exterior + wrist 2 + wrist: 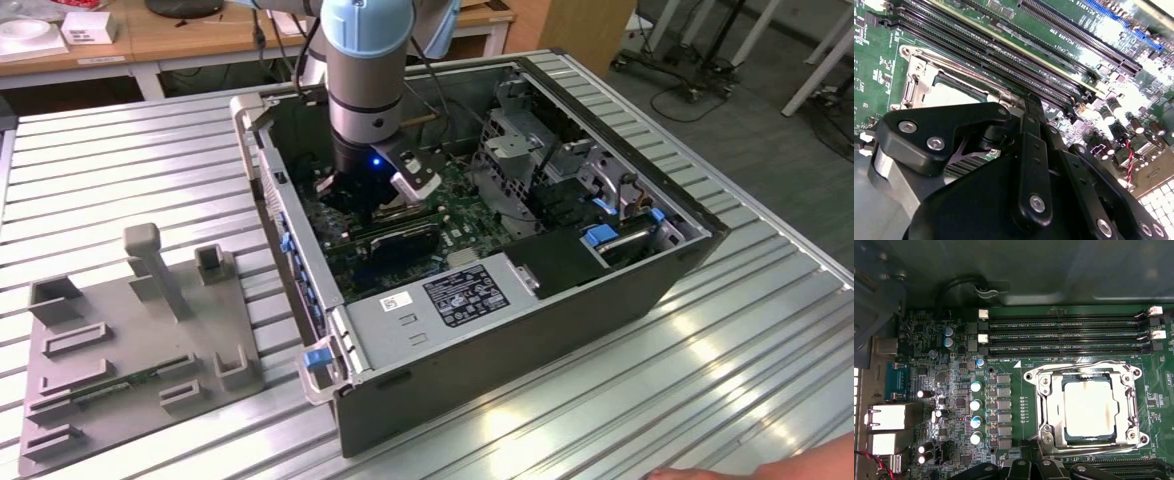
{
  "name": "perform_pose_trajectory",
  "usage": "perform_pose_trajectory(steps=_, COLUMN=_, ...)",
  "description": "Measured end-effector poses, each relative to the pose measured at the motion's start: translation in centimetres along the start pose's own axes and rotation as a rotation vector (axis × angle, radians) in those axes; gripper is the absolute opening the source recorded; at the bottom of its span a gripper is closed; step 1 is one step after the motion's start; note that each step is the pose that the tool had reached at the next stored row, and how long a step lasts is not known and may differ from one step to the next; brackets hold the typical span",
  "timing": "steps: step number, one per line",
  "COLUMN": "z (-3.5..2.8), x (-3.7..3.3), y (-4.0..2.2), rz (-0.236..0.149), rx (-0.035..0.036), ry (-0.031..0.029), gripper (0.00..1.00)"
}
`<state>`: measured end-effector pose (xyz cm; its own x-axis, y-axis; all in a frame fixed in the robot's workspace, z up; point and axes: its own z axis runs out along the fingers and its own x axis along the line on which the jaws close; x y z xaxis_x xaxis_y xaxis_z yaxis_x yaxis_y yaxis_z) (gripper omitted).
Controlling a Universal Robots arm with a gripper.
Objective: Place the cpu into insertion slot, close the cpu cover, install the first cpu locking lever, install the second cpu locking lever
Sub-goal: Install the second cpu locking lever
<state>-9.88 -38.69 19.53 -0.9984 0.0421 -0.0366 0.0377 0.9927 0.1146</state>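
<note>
The cpu (1089, 407) lies flat in the insertion slot (1046, 405) on the green motherboard, its pale metal top showing through the cut-out. The cpu cover (1126, 405) lies down around the chip's edges. Thin silvery lever rods run along the frame's sides. In the second wrist view the cpu (954, 92) and the slot's frame (921, 75) sit just beyond my black gripper (1029, 105). The gripper looks shut with nothing in it, its tip at the socket's corner beside the long memory slots. In the exterior view the gripper (358, 200) reaches down inside the open computer case.
Long black memory slots (1064, 335) flank the socket. Upright capacitors (975, 405) and rear ports (891, 417) stand close by. The case wall (274, 200), a drive cage (514, 160) and the power supply (461, 290) hem the arm in. A grey fixture (127, 340) lies on the table outside.
</note>
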Motion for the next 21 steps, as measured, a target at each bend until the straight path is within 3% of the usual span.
perform_pose_trajectory(steps=13, z=-0.34, x=-0.02, y=0.02, rz=0.000, rx=0.0010, ry=-0.0001, gripper=0.11)
perform_pose_trajectory(steps=21, z=-1.12, x=-0.05, y=0.11, rz=0.000, rx=0.0010, ry=-0.0002, gripper=0.11)
